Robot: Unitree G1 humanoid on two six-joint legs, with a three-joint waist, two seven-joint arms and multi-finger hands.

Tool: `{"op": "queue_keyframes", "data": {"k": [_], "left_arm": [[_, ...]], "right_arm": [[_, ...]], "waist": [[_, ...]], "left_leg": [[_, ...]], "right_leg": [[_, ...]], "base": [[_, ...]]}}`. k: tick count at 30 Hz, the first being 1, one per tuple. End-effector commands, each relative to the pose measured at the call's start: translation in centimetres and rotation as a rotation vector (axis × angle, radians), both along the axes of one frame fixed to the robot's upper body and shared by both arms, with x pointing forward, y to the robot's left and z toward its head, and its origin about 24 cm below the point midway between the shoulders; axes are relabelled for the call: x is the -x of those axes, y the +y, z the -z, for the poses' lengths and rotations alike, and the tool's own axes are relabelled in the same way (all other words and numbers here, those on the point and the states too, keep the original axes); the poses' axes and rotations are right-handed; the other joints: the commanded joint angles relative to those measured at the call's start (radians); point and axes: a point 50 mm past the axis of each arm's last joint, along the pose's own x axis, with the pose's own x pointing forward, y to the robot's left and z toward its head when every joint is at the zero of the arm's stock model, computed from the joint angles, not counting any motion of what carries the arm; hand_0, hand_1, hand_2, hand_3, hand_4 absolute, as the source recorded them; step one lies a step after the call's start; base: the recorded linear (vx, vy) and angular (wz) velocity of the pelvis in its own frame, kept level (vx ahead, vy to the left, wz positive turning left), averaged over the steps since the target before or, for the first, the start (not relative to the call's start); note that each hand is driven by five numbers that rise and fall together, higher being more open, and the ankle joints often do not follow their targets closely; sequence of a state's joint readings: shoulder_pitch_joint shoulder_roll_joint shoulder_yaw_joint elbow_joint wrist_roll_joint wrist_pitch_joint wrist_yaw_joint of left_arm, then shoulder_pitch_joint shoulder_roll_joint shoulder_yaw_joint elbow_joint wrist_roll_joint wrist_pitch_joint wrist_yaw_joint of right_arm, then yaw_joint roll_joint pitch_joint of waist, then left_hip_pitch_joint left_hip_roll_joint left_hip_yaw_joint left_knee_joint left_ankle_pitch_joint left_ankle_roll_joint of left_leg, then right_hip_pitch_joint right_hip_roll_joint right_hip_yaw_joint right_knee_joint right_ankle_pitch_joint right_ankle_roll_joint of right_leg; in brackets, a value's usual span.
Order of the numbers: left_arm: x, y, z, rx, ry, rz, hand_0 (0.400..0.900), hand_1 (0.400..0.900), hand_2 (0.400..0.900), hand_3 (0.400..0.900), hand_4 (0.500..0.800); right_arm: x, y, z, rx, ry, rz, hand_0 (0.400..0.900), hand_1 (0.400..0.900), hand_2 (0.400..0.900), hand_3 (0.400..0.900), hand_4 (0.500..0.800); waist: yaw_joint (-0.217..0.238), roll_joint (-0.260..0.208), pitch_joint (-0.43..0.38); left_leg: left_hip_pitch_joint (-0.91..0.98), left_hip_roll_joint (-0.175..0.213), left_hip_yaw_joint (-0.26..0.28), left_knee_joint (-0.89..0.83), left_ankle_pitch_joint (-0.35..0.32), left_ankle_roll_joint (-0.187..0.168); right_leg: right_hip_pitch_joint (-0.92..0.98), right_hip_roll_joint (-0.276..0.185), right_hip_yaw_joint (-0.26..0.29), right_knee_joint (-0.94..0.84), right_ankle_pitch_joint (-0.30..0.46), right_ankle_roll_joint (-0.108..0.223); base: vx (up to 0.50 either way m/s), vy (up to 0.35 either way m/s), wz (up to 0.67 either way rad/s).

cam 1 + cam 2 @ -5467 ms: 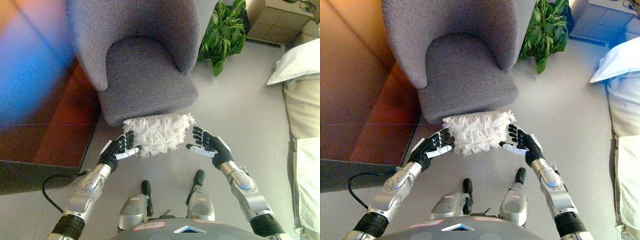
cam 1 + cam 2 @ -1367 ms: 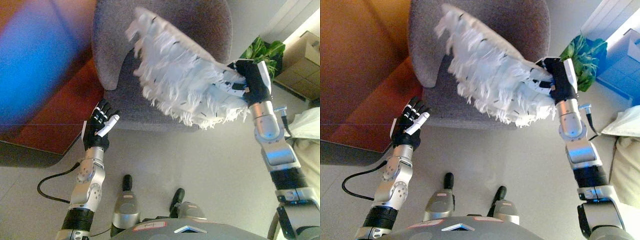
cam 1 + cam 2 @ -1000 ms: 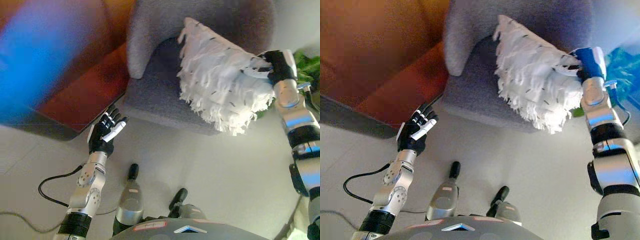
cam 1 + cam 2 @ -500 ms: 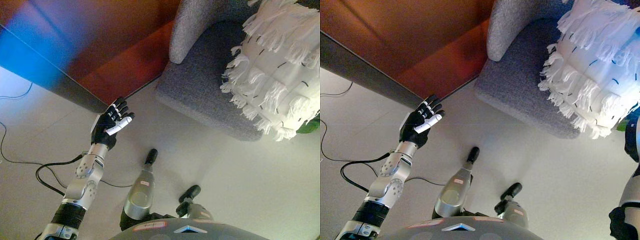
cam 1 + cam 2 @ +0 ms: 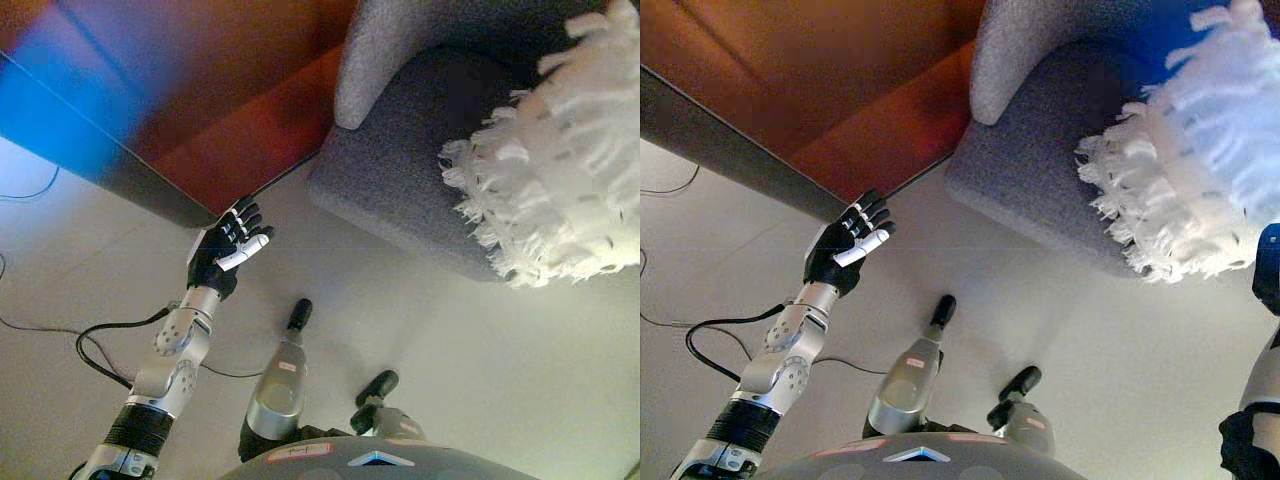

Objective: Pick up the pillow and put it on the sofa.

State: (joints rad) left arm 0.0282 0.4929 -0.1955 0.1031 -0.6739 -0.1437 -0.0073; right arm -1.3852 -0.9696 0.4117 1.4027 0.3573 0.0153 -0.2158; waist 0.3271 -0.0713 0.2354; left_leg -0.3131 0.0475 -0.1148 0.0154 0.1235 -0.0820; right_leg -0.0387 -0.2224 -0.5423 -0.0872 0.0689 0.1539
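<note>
The pillow [image 5: 560, 180] is white and fluffy, with lots of soft tassels all over. It is over the right side of the grey sofa [image 5: 400, 190] seat, with its lower edge hanging past the front of the seat. It is held up above the seat.

The left hand [image 5: 225, 255] is out over the floor, near the corner of a dark wood table [image 5: 170, 120], well apart from the pillow. Its fingers are loose and straight, and it holds nothing. The right hand is what holds the pillow.

The pillow looks light and squashy. It will bend and flop if held by one corner, and the tassels can slip through fingers. It is best to grab the thick edge, deep in, not just the fringe. It will not break if it drops.
</note>
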Motion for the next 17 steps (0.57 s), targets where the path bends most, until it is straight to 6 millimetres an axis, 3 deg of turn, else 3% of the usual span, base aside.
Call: {"op": "queue_keyframes", "data": {"k": [1,13,17], "left_arm": [[-0.6,-1.4,-4.0,0.01,-0.195,0.08,0.9,0.9,0.9,0.9,0.8],[-0.3,-0.7,-2.8,0.014,-0.135,0.025,0.9,0.9,0.9,0.9,0.8],[0.1,-0.3,-1.8,0.022,-0.099,-0.025,0.9,0.9,0.9,0.9,0.8]], "right_arm": [[0.2,2.8,-6.4,0.142,-0.302,-0.101,0.9,0.9,0.9,0.9,0.8],[-2.2,9.3,-3.3,0.106,-0.443,-0.414,0.9,0.9,0.9,0.9,0.8],[-1.6,11.2,0.6,0.084,-0.456,-0.525,0.9,0.9,0.9,0.9,0.8]], "waist": [[-0.015,-0.048,-0.065],[-0.129,-0.058,-0.11],[-0.175,-0.051,-0.128]], "left_leg": [[0.052,0.017,0.033,-0.011,-0.019,-0.034],[0.129,0.028,0.11,-0.011,-0.051,-0.015],[0.163,0.036,0.142,-0.017,-0.062,-0.011]], "right_leg": [[0.06,-0.047,0.043,0.006,0.01,0.063],[0.069,-0.057,0.116,0.009,0.023,0.059],[0.074,-0.059,0.144,0.012,0.022,0.058]], "base": [[0.0,0.013,-0.13],[-0.02,0.044,-0.29],[0.01,0.033,-0.28]]}}
